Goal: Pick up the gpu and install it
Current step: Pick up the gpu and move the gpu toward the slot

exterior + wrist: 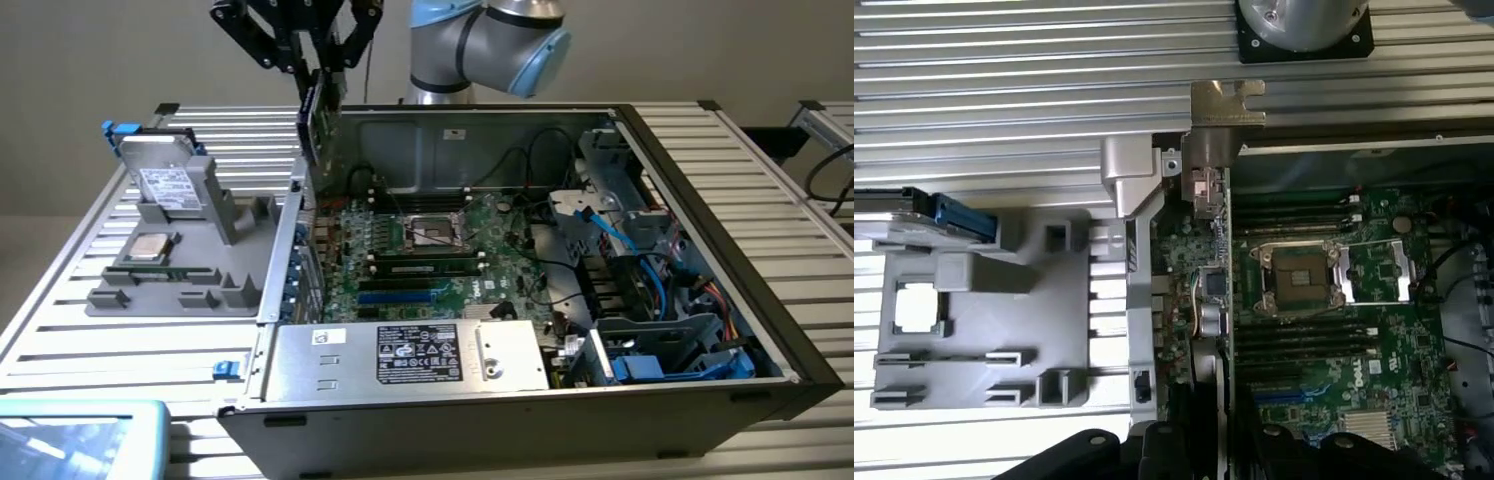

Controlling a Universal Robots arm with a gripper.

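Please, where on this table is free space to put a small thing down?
Bare slats lie on the table at the exterior view's right of the computer case, and between the grey tray and the light blue object. The tray and the case's inside are crowded.

Gpu [322,125] upright, edge-on, silver bracket [1222,120] at one end, aloft over the open case [534,432] wall.

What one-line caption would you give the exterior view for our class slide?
The hand holds the gpu on edge above the open computer case, near its side wall.
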